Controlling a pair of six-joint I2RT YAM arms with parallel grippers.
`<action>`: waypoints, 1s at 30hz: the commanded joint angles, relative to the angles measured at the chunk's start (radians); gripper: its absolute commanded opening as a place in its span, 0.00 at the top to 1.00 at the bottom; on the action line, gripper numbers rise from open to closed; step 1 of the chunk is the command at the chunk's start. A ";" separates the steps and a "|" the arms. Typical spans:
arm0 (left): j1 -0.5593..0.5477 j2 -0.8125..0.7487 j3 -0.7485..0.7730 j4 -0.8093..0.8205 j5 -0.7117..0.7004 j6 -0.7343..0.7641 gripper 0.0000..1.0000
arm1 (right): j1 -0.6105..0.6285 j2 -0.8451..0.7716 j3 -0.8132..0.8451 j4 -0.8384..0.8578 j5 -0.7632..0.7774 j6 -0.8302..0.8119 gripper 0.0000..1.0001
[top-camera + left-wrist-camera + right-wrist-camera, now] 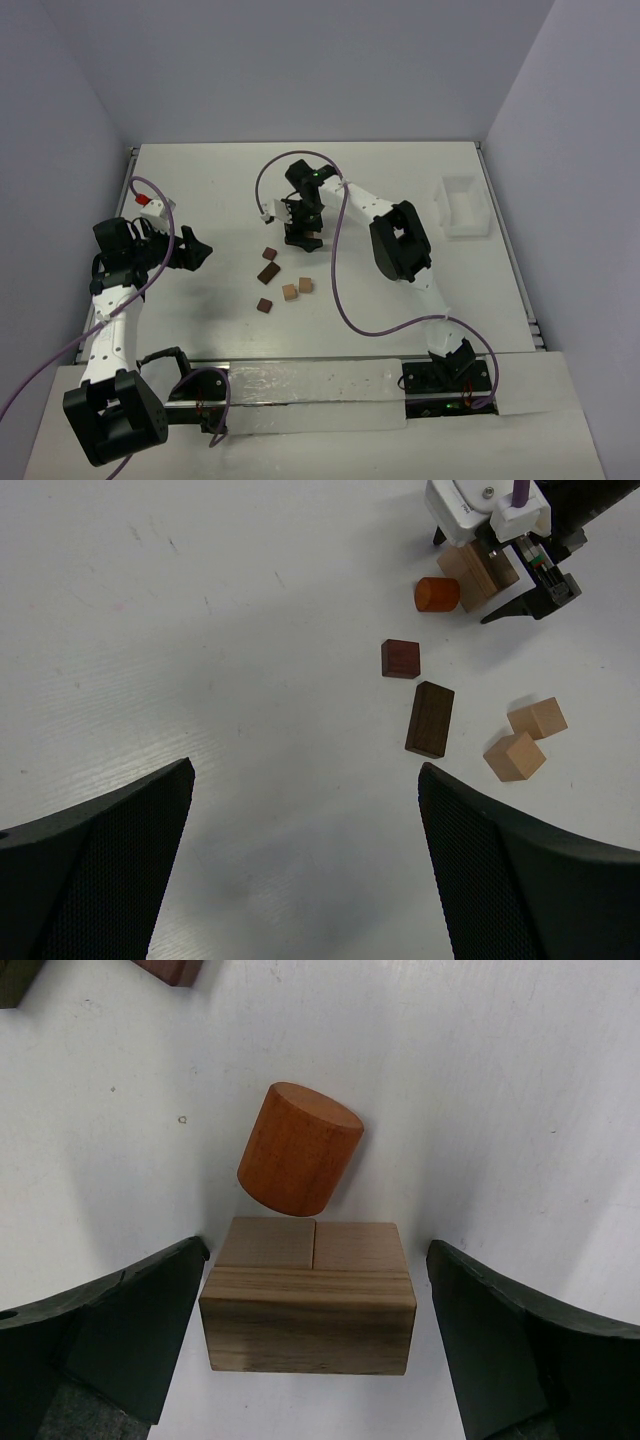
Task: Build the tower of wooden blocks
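My right gripper [303,232] [314,1250] is open and straddles a low cluster without touching it. The cluster is a brown oblong block [308,1320] lying against two tan cubes [265,1243]. An orange-brown cylinder [300,1150] [437,594] lies just beyond them. Loose blocks lie mid-table: a dark cube [400,659], a dark oblong block [430,718], two tan cubes [514,756] [289,292] and another dark cube [264,305]. My left gripper [198,250] [305,860] is open and empty above bare table, left of the blocks. No tall stack is in view.
A clear plastic box [462,205] stands at the right edge of the table. The right arm's purple cable [335,290] loops over the table right of the loose blocks. Walls enclose the table's far side and both other sides.
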 commanded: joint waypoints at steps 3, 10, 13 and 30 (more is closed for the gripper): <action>0.007 -0.004 0.010 0.041 0.006 -0.004 0.01 | 0.008 -0.010 0.012 0.014 -0.003 -0.003 0.00; 0.009 -0.006 0.008 0.041 0.006 -0.004 0.01 | 0.000 -0.035 -0.006 0.023 0.000 -0.004 0.00; 0.009 -0.010 0.008 0.043 0.007 -0.006 0.01 | -0.007 -0.053 -0.005 0.018 -0.003 -0.007 0.00; 0.007 -0.023 0.010 0.041 0.008 -0.006 0.01 | -0.044 -0.087 -0.027 -0.052 0.007 -0.048 0.00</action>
